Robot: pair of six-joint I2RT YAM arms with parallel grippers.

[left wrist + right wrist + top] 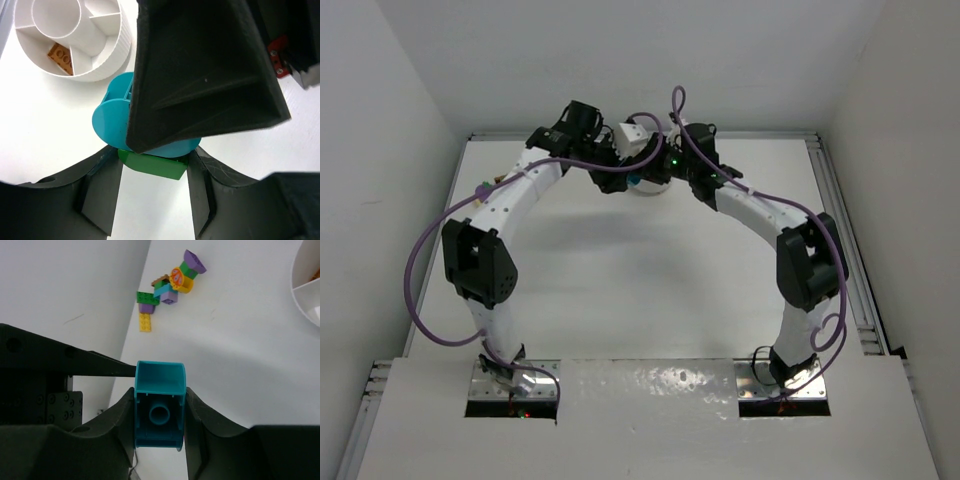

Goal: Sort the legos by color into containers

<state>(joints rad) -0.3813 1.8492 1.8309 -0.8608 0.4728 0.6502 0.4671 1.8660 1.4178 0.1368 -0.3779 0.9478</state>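
From their bases at the near edge of the white table (640,290), both arms arched forward and met over its far middle. There the left gripper (152,159) was closed on a small green plastic brick (152,167), one black finger pressed to each side of it. Touching the top of that brick sat a teal plastic piece with a rounded face (160,415) – and the right gripper (160,395) had this one clamped, its fingers tight against both flanks with the hollow underside facing its wrist camera. Whether the teal and green parts were locked together or only touching could not be told.

Just beyond the two grippers stood the low round white plastic dish (107,65), with ribbed walls and wedge compartments around a round centre well. One flat orange brick (61,57) lay in a wedge compartment; the other sections in view held nothing visible.

Farther off, well apart from the dish, a clump of legos (167,287) – yellow, purple, green, blue and orange pieces – lay on the table near its edge by the wall.
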